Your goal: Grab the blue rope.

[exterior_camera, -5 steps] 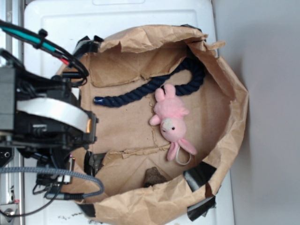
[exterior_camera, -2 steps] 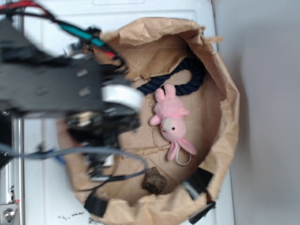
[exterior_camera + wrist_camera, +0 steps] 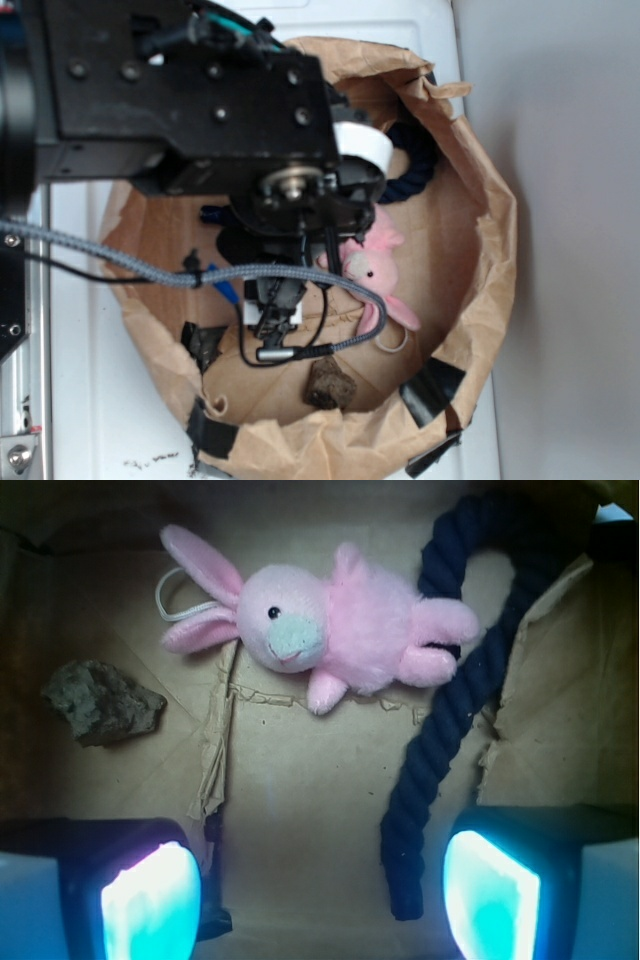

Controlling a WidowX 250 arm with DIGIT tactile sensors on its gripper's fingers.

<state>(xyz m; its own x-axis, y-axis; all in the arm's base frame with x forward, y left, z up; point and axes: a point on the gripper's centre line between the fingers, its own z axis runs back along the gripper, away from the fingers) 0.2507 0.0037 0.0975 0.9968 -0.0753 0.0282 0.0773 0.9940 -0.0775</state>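
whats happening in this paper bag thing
A WidowX arm is reaching into a torn brown paper bag for the blue rope. Its gripper hangs open above the bag floor, holding nothing, with the rope's straight end lying between the fingers, close to the one on the right of the wrist view. A pink plush bunny lies against the rope's curve, and a small brown lump sits apart.

A brown paper floor (image 3: 320, 790) with creases holds three things. The blue rope (image 3: 440, 750) lies just ahead of the gripper (image 3: 320, 900), close by its right finger. The pink bunny (image 3: 330, 625) lies farther ahead, its feet touching the rope. A brown rock (image 3: 100, 702) sits ahead, off to the left.
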